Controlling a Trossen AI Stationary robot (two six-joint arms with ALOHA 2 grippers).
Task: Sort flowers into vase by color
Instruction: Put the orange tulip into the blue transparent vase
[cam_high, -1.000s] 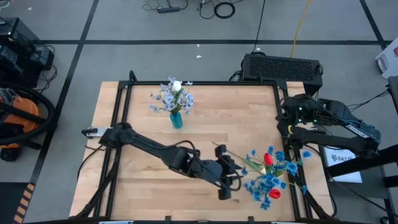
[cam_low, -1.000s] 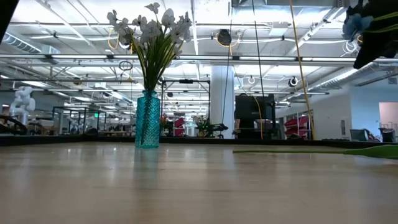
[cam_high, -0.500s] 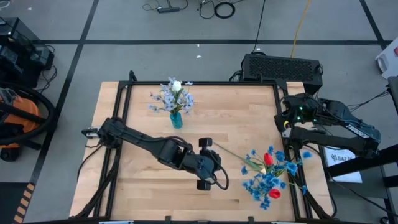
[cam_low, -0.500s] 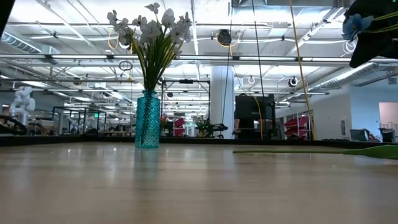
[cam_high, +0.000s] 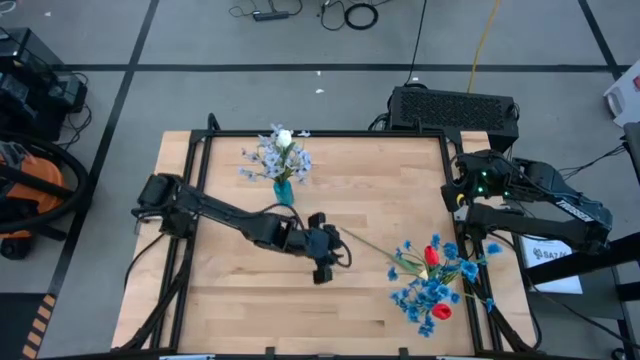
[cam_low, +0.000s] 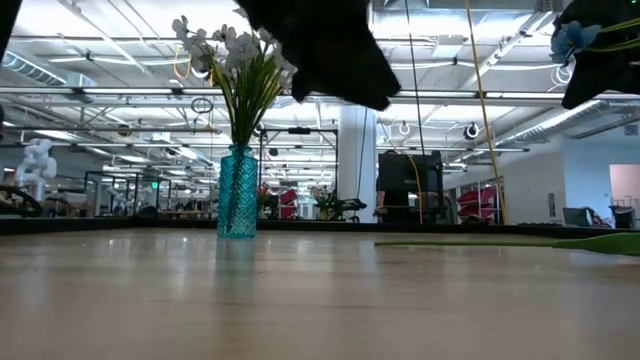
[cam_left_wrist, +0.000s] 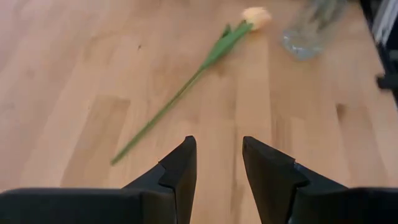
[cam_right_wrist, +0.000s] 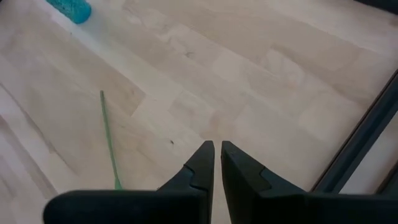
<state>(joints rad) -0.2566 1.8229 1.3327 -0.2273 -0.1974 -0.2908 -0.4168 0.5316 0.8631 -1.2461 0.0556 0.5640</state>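
From above I saw the left gripper (cam_high: 324, 258) out over the middle of the table (cam_high: 390, 195), its fingers (cam_left_wrist: 180, 171) spread apart with nothing between them. Through its wrist camera a cream tulip (cam_left_wrist: 205, 59) lay flat on the wood ahead of the fingers, bud pointing away, with the base of a clear vase (cam_left_wrist: 308, 31) just beyond the bud. The teal vase (cam_high: 283, 190) stood upright near the table's far edge, left of centre, and held pale blue-white sprays (cam_high: 268, 158) with a white bud (cam_high: 284, 137) on top; the low camera showed the same vase (cam_low: 237, 192) and its bunch. Bright blue sprays with two red tulips (cam_high: 433, 252) stood in the clear vase on the right front part of the table, a long green stem (cam_high: 365, 246) reaching from beside it toward the left gripper. The right gripper (cam_right_wrist: 217, 167) waited at the table's right edge, its fingers nearly together and holding nothing, a thin stem (cam_right_wrist: 109, 140) lying on the wood ahead of it.
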